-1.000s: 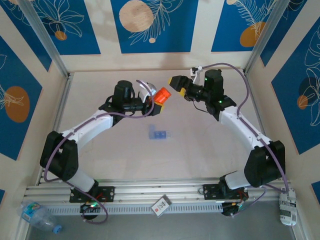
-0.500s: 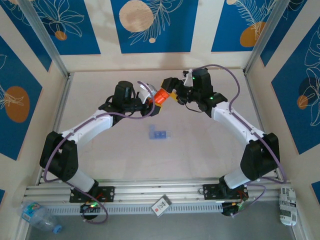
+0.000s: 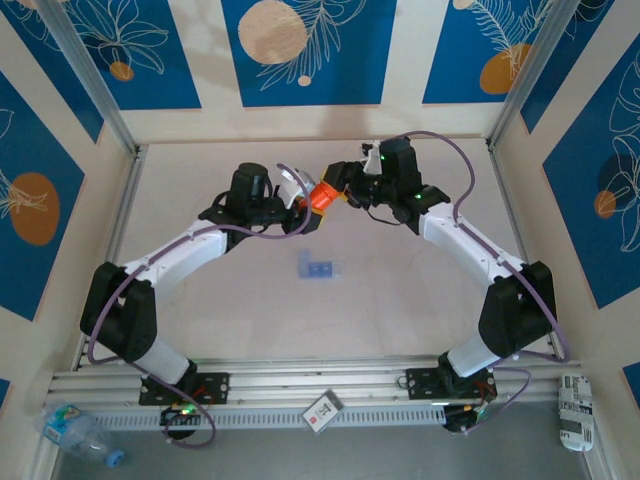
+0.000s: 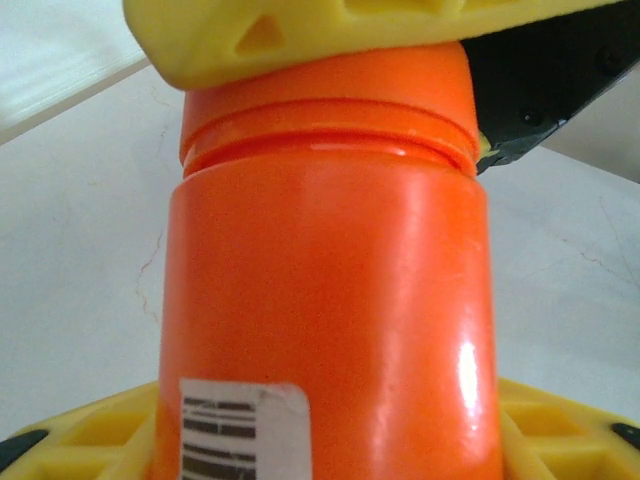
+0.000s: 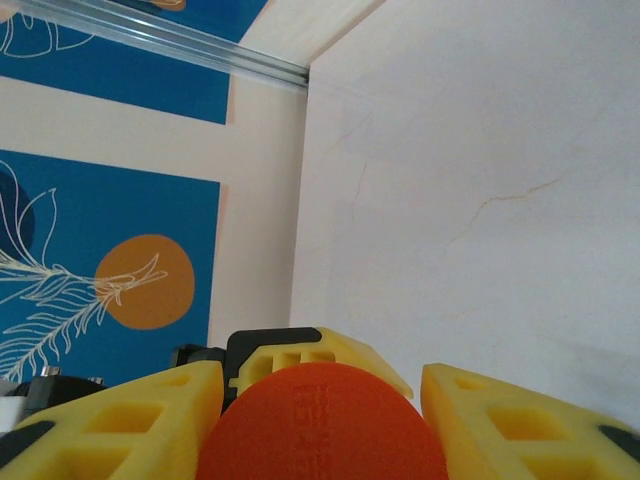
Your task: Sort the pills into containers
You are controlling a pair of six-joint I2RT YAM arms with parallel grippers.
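Right gripper [image 3: 337,191] closed around bottle cap [image 5: 322,425]; containers' [image 3: 318,268] contents unclear.

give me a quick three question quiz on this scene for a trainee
1. True or false: the blue container strip lies on the table, held by neither arm.
2. Which part of the orange bottle sits between the fingers of the right hand? A) label B) cap C) base
3. Which hand grips the bottle's body?
Key: 1 true. 2 B. 3 the left hand.
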